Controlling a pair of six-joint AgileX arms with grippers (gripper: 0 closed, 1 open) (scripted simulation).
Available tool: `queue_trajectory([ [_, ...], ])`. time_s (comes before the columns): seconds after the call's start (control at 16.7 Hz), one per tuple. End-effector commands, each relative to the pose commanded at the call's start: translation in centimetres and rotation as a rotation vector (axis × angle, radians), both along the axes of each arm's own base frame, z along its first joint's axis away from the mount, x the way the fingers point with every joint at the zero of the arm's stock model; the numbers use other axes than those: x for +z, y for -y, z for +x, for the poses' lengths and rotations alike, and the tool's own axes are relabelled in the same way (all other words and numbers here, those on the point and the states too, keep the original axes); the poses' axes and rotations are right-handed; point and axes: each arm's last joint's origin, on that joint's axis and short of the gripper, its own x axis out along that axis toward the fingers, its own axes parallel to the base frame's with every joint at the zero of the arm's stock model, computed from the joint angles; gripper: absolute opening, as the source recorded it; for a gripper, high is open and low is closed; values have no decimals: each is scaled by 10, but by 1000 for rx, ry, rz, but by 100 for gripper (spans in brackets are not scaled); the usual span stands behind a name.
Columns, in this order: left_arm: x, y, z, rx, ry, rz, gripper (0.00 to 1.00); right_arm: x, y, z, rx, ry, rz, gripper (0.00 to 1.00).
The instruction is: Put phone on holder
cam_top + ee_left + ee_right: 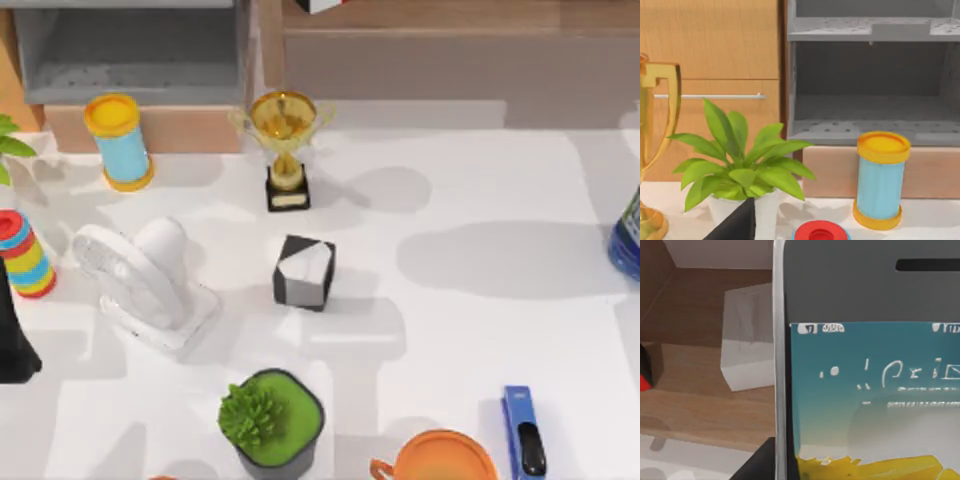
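Observation:
The phone (865, 390) looms close in the right wrist view, upright, with a black front, a pale rim and a lit blue and yellow screen. One dark finger (756, 466) of my right gripper lies against its rim, so the gripper is shut on the phone. Wooden furniture stands behind it. The holder (305, 272), a black and white block, stands near the middle of the table. A dark shape (14, 340) at the table's left edge looks like my parked left arm.
Around the holder stand a gold trophy (285, 130), a white fan (140, 280), a potted green plant (272, 420), a blue and yellow cylinder (118, 140) and a striped ring toy (25, 255). A blue stapler (523, 430) and an orange dish (445, 462) lie front right.

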Motion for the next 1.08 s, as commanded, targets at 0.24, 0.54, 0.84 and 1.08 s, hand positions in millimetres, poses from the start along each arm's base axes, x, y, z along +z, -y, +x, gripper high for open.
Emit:
queue_trajectory([
  [0.24,0,0,0,0,0,0,100,-10,89,-17,-19,125,-115,0],
  [0.54,0,0,0,0,0,0,100,-76,189,-62,-24,114,-188,0],
  [0.84,0,0,0,0,0,0,100,-140,244,-124,-36,101,-160,0],
  [1.08,0,0,0,0,0,0,100,-159,256,-146,-46,106,-142,0],
])
